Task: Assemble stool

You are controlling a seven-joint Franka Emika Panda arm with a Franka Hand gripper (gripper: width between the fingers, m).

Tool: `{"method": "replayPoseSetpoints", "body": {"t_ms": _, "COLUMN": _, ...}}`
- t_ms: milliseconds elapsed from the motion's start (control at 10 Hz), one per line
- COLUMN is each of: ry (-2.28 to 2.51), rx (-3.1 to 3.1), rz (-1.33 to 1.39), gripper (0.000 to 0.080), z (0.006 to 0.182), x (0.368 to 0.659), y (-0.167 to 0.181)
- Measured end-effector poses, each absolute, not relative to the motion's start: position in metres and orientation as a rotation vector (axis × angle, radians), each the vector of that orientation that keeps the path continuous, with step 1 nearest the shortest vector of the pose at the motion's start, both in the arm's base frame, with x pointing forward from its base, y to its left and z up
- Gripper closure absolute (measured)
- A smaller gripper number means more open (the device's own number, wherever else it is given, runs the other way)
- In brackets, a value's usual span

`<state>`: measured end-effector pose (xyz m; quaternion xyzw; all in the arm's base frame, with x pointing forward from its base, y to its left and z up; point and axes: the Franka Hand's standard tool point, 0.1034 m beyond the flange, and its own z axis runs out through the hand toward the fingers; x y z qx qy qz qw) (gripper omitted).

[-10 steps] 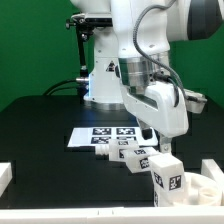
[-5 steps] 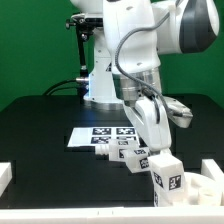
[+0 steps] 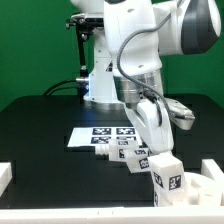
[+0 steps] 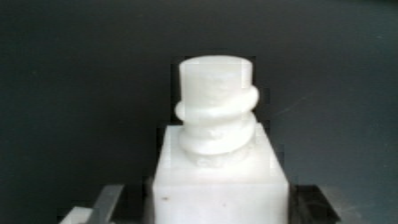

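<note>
Now, the exterior view, left to right. At the far left edge sits a white block (image 3: pixel 5 176), cut off by the frame and unidentified. Next is the marker board (image 3: pixel 92 134), flat on the black table (image 3: pixel 40 130). Just beside it on the right, loose legs (image 3: pixel 106 150) lie in a tight cluster under the arm. The gripper (image 3: pixel 150 138) is down among them. Right of that a tagged leg (image 3: pixel 166 176) stands nearer the camera. At the far right is the seat (image 3: pixel 205 182), partly cut off and apart from the gripper.

Wrist view: the fingers (image 4: pixel 118 203) stand one on either side of a leg (image 4: pixel 217 172), jaws roughly half open. Its threaded peg (image 4: pixel 217 90) points away from the wrist. I cannot tell whether the pads are bearing on the leg, so I can't confirm a hold.

Step in hand, as I judge it: taking hold of this leg.
- Keep the body centred between the fingers.
- Squeeze on the flat sides, never on the peg.
- Check the hold is firm before lifting.
- Lift straight up so the neighbouring legs aren't dragged.
- Leave the peg clear for the seat.

Count:
- Gripper: one.
- Marker board: one.
- Seat: one.
- Legs: three I can count for sure; the cluster may hide a fourth.
</note>
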<state>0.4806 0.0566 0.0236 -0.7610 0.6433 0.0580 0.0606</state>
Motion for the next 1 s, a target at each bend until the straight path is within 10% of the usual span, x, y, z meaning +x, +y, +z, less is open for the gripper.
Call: {"method": "replayPoseSetpoints", "body": {"t_ms": 1000, "ry": 0.954, "rx": -2.883, "rz": 0.151, "gripper": 0.0468, "z": 0.045, "x": 0.462, "y": 0.119}}
